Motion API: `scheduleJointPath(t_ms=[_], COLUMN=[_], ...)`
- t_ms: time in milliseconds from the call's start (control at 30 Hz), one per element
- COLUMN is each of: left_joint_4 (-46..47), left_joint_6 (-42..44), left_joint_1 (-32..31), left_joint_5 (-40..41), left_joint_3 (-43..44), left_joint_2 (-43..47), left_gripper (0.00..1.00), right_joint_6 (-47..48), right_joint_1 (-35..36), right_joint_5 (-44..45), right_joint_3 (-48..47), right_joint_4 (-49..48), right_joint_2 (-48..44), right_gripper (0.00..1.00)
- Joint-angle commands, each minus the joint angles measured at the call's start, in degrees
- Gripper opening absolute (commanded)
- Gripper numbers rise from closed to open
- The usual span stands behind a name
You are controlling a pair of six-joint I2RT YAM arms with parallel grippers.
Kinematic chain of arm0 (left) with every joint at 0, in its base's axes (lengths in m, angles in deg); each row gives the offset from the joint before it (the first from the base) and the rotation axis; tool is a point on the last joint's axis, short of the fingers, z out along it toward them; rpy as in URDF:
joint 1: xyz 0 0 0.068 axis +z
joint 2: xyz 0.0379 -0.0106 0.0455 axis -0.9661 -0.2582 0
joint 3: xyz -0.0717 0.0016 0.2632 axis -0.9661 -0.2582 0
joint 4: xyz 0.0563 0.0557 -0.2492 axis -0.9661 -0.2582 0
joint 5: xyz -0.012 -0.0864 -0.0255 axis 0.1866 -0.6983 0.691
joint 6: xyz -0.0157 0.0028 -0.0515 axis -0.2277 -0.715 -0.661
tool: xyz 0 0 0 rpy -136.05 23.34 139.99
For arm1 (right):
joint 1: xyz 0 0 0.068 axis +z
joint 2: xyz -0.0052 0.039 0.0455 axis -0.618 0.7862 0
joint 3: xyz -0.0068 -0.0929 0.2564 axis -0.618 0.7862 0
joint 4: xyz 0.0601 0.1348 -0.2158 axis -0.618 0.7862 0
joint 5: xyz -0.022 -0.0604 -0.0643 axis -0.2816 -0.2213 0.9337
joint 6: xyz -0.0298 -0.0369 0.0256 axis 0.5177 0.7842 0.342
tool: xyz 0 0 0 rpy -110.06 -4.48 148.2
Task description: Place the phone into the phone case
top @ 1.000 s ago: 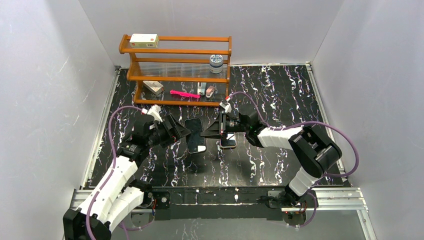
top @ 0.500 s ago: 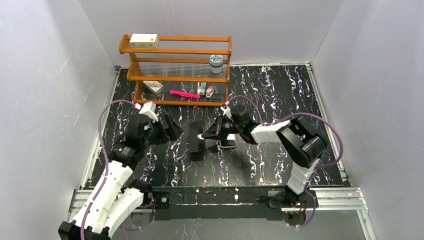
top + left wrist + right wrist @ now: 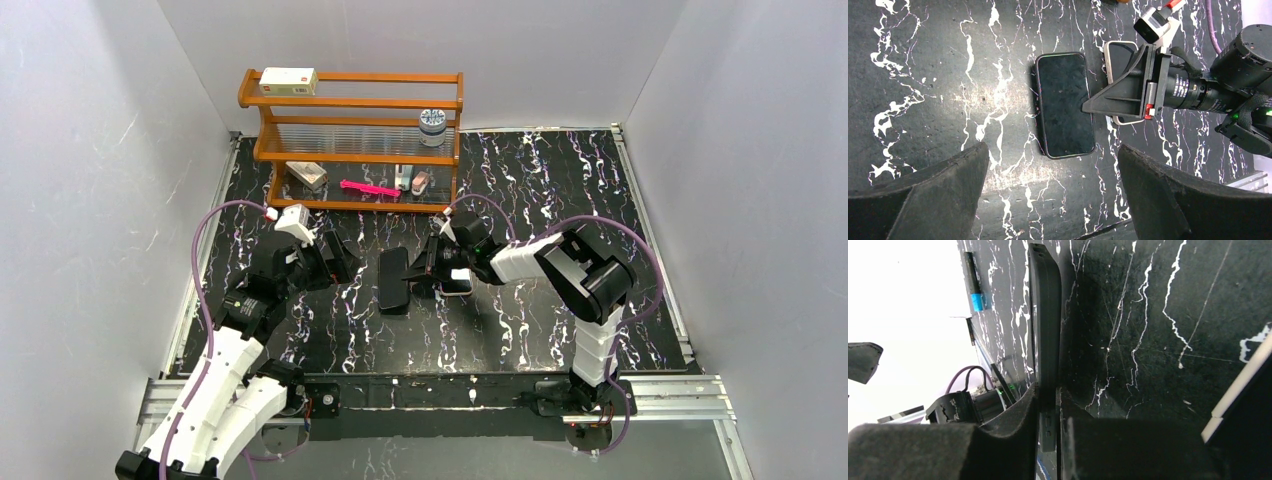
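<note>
The table (image 3: pixel 923 75) carries the same things, but the arms have changed roles. The left tool (image 3: pixel 1053 150) has pulled back from the work. It now hangs released and holds nothing, its fingers spread wide with the phone (image 3: pixel 1065 105) in front of them. The right arm has folded in closer. The right tool (image 3: pixel 1089 105) is turned on its side and clenched on the long edge at its tip. In the right wrist view this edge is a matte black wall, so I take it for the phone case (image 3: pixel 1045 315). I see no separate case, so the phone probably sits inside it already and only seating remains. The pink-rimmed phone (image 3: pixel 1120 55) lies under the right tool, untouched.
</note>
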Motion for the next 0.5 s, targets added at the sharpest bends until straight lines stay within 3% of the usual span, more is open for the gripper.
scheduleJointPath(t_ms=[0, 467], left_joint_4=[-0.66, -0.95], left_joint_6=[0.89, 0.78], left_joint_1=[0.04, 0.04], left_joint_5=[0.85, 1.16], left_joint_3=[-0.02, -0.24], left_joint_2=[1.05, 1.18], left_gripper=[0.98, 0.98], right_joint_6=[1.97, 7.26], right_joint_1=[0.23, 0.23], right_joint_5=[0.22, 3.34], right_joint_3=[-3.08, -2.92], right_joint_4=[0.26, 10.77], right_joint_2=[-0.55, -7.41], right_gripper=[0.21, 0.52])
